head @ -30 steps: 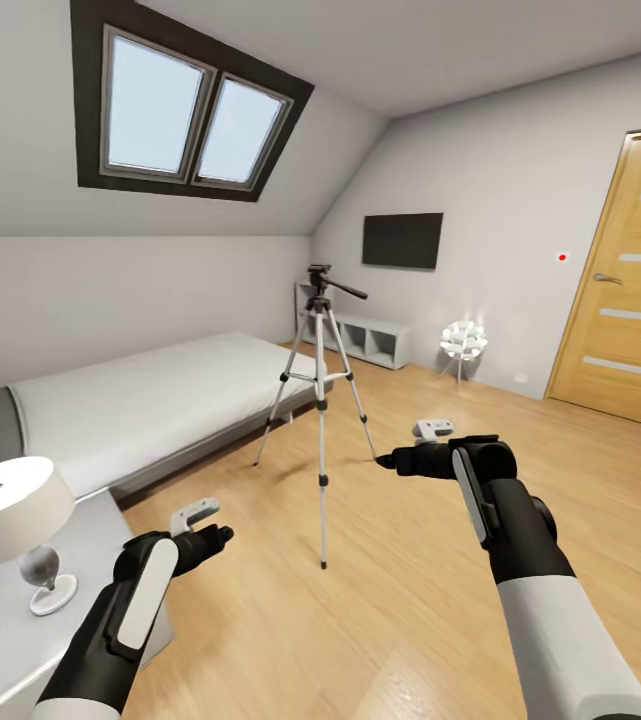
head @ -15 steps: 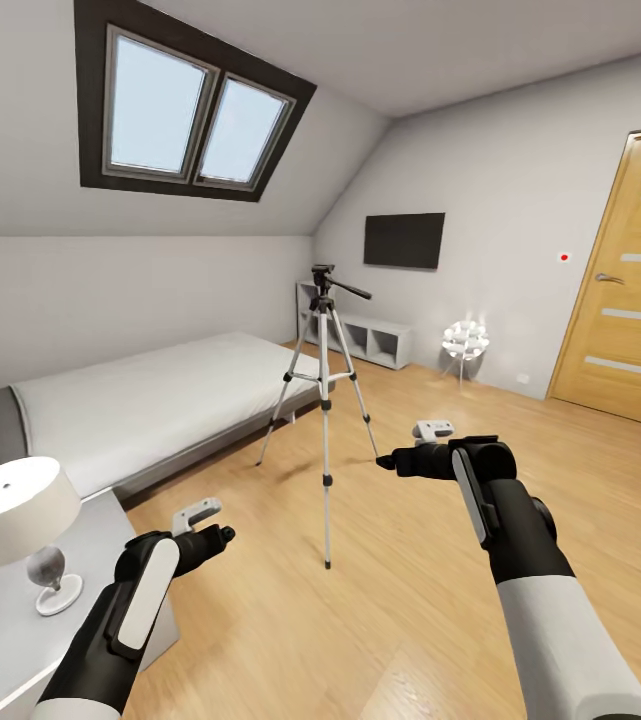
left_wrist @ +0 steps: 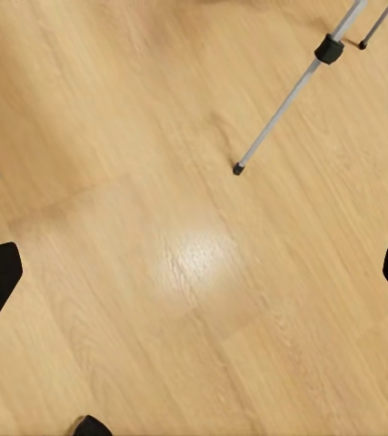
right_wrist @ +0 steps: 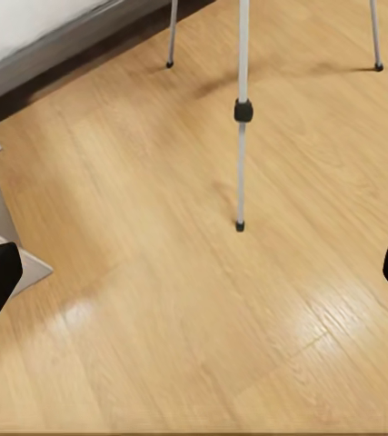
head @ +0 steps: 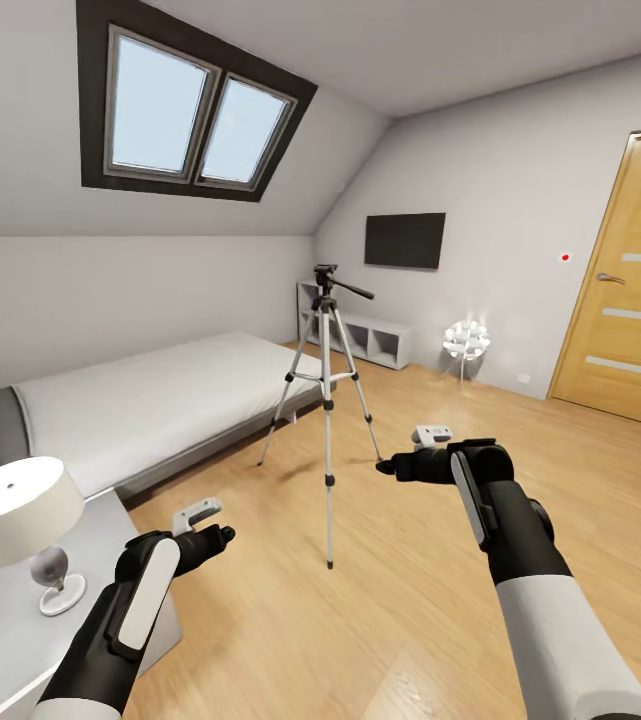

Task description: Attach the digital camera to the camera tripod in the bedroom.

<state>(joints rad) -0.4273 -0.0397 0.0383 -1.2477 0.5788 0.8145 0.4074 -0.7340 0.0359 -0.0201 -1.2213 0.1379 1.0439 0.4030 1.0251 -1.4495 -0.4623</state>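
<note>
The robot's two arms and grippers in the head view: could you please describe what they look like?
Both arms are white in the parts nearest the camera, then black toward the wrists, each with a long white oval panel on the black section. The left gripper and right gripper have pale grey-white blocky fingers on black mounts. No cables or markings are visible.

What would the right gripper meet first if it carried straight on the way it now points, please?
Probably the bare wood floor, just short of the camera tripod's near foot; the right gripper looks open and empty. Depth is uncertain.
</note>
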